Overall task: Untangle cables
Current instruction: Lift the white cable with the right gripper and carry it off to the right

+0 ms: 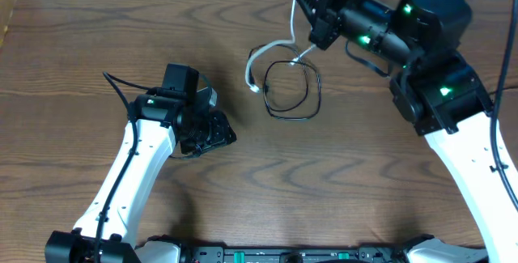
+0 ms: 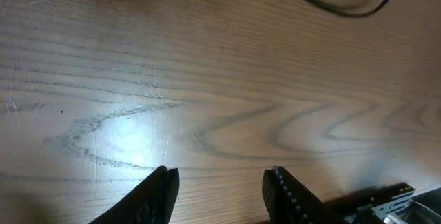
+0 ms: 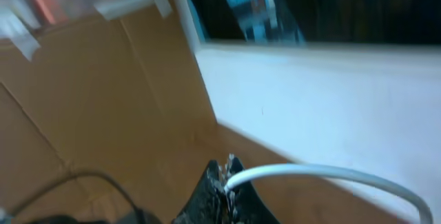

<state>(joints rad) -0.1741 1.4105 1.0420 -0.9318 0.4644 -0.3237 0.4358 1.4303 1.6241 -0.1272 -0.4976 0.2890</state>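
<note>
White cable [image 3: 324, 172] is pinched between the closed fingertips of the right gripper [image 3: 224, 180], up at the far side of the wooden table [image 1: 97, 20]. From that grip the strand is hanging in the air above the tabletop, and its free end is curled. The black cable is laid flat in a loop near the white one. The left gripper [image 2: 220, 196] is held low over bare wood, jaws parted, nothing between them. A cardboard box [image 3: 103, 100] is glimpsed; its contents cannot be told.

black cable [image 1: 291, 117] | white cable [image 3: 317, 171] | table [image 1: 81, 36]: brown, dark wavy grain | left arm [image 1: 137, 166]: white shell, black joints
</note>
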